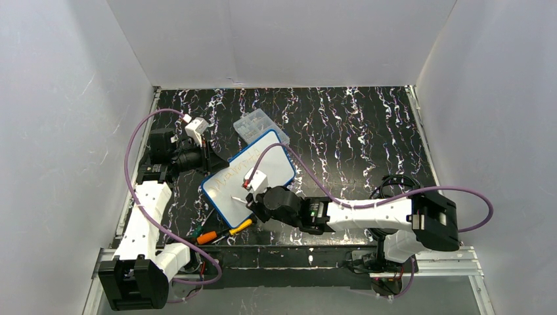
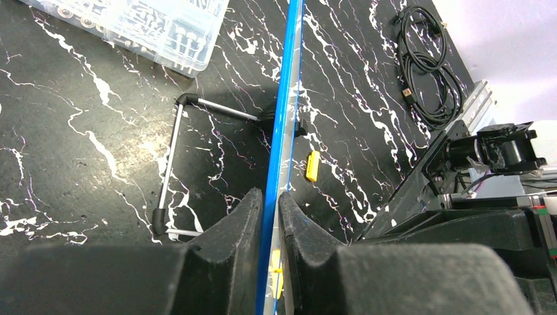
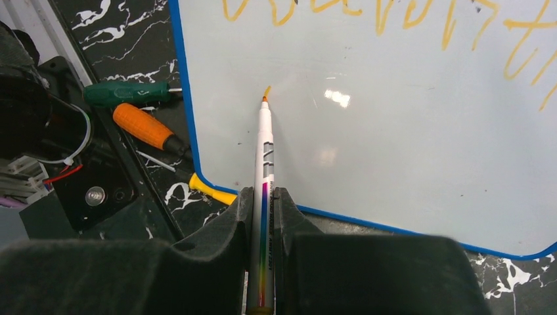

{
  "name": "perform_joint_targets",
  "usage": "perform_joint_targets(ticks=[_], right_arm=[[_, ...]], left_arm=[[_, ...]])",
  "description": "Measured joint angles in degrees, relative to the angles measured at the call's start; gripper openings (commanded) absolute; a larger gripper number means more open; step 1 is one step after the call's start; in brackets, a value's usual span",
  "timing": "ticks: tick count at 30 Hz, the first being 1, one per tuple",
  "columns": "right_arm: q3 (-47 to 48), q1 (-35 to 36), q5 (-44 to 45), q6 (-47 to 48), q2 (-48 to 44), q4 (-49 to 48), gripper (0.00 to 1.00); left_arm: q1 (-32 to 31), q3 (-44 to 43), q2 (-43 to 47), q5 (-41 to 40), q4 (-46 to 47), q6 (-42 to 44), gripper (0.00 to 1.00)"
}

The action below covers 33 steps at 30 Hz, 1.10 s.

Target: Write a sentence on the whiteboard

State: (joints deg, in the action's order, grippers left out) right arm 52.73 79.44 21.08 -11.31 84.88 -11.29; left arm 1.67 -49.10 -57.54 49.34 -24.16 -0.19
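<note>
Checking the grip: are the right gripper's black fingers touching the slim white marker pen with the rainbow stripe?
Touching. Right wrist view: the right gripper pinches the marker pen, both fingers flush against its barrel.

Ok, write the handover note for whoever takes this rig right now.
Left pincer: shut on the blue rim of the whiteboard, on the left arm's side.
Right pincer: shut on the marker, with its tip at the board below the writing.
Done: one line of the orange sentence, plus a short stroke at the marker tip.
Left: apparently the rest of a second line. Keep both grips.
</note>
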Motion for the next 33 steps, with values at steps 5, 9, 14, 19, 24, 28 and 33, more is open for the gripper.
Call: perform_joint_targets(ticks=[5, 9, 14, 19, 24, 28, 33], right_arm=[[0.0, 0.7, 0.0, -1.0, 0.3, 1.6, 0.01], [0.0, 1.2, 0.2, -1.9, 0.4, 2.6, 0.01], [0.0, 1.6, 0.8, -2.1, 0.3, 2.5, 0.01], [-0.1, 1.7, 2.1, -2.0, -1.4, 0.5, 0.01], [-0.1, 1.7, 4.9, -1.0, -2.3, -2.1, 0.01], [-0.1, 1.7, 6.3, -0.4, -2.2, -2.2, 0.01], [-0.1, 1.7, 6.6, -0.5, -1.6, -2.2, 0.01]], left_arm=[[-0.1, 0.0, 0.0, -0.1, 0.1, 0.9, 0.07], [-0.3, 0.0, 0.0, 0.0, 0.2, 1.3, 0.03], [-0.3, 0.0, 0.0, 0.0, 0.2, 1.7, 0.0], [-0.4, 0.4, 0.0, 0.3, 0.3, 2.0, 0.0], [-0.4, 0.5, 0.1, 0.6, 0.4, 2.4, 0.0], [-0.4, 0.5, 0.1, 0.7, 0.4, 2.7, 0.0], [-0.4, 0.6, 0.1, 0.8, 0.6, 2.8, 0.0]])
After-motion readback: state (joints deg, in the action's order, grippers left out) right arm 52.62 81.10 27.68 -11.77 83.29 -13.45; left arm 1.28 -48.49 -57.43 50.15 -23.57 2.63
